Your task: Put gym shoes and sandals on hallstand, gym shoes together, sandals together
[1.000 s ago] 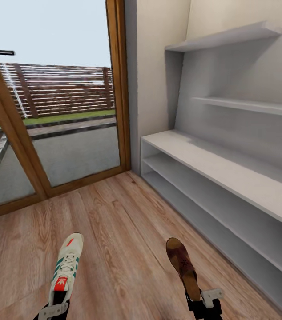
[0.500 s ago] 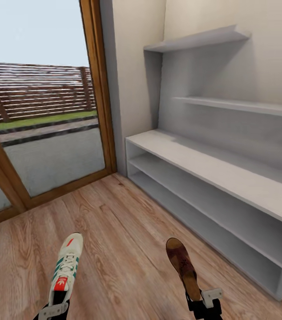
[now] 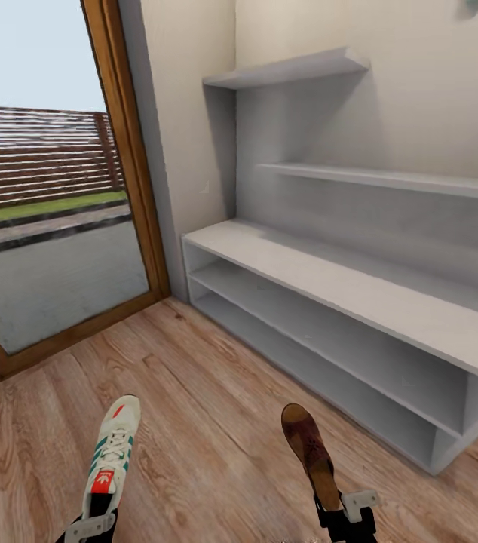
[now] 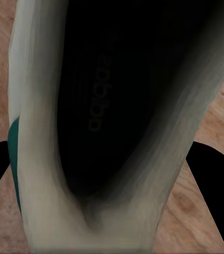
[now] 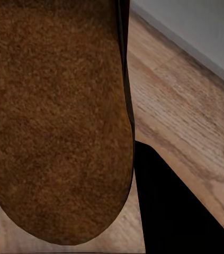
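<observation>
Both my jaws are clamped: left gripper (image 3: 92, 520) grips a gym shoe (image 3: 112, 457), right gripper (image 3: 343, 511) a sandal (image 3: 311, 454), facing the hallstand (image 3: 360, 298).

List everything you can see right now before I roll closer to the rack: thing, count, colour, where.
gym shoe: one, white with green stripes and red-orange patch, held at its heel by the left end effector above the floor.
sandal: one, dark brown, held at its heel by the right end effector.
hallstand: one, pale grey-white, along the wall on the right, two open tiers and two staggered floating shelves, all bare.
corridor floor: light brown wood planks.
glass door: one, brown wooden frame, on the left, fence and grass outside.
left end effector: black fingers, pale grey bracket, bottom edge of head view.
right end effector: black fingers, pale grey bracket, bottom edge.
</observation>
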### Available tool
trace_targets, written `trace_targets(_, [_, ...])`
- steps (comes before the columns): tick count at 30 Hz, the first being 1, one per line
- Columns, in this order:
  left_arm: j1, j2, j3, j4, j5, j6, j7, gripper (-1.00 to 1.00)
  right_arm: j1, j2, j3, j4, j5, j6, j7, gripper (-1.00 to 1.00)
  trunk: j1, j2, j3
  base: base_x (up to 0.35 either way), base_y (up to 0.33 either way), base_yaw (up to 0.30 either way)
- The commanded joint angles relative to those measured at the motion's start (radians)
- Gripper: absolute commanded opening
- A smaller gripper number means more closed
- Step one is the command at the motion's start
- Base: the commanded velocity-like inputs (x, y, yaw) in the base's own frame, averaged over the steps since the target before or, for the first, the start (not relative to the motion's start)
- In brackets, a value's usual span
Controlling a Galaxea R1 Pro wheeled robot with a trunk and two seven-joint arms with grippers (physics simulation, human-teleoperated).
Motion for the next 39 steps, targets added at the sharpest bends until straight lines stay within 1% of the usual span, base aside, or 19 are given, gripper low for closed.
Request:
trace_targets(1, [-0.001,-0.001,0.009,0.000,-0.009,-0.004,-0.007,-1.00,-0.001,0.001,-0.008,0.001,0.005,-0.003,0.004,-1.00,0.000,0.000,-0.001,0.000,0.222,-0.269])
trace_targets(9, [-0.001,-0.001,0.010,0.000,-0.003,-0.004,-0.006,-1.00,-0.001,0.000,-0.008,0.001,0.005,-0.003,0.004,-1.00,0.000,0.000,-0.001,0.000,0.293,-0.269])
trace_targets(27, [-0.001,-0.001,0.009,0.000,-0.003,-0.004,-0.003,-1.00,-0.001,0.000,-0.008,0.000,0.005,-0.003,0.005,-1.00,0.000,0.000,-0.001,0.000,0.304,-0.269])
trace_targets(39, [-0.001,-0.001,0.009,0.000,-0.004,-0.004,-0.003,-1.00,-0.001,0.000,-0.008,0.001,0.005,-0.003,0.005,-1.00,0.000,0.000,-0.001,0.000,0.038,-0.269])
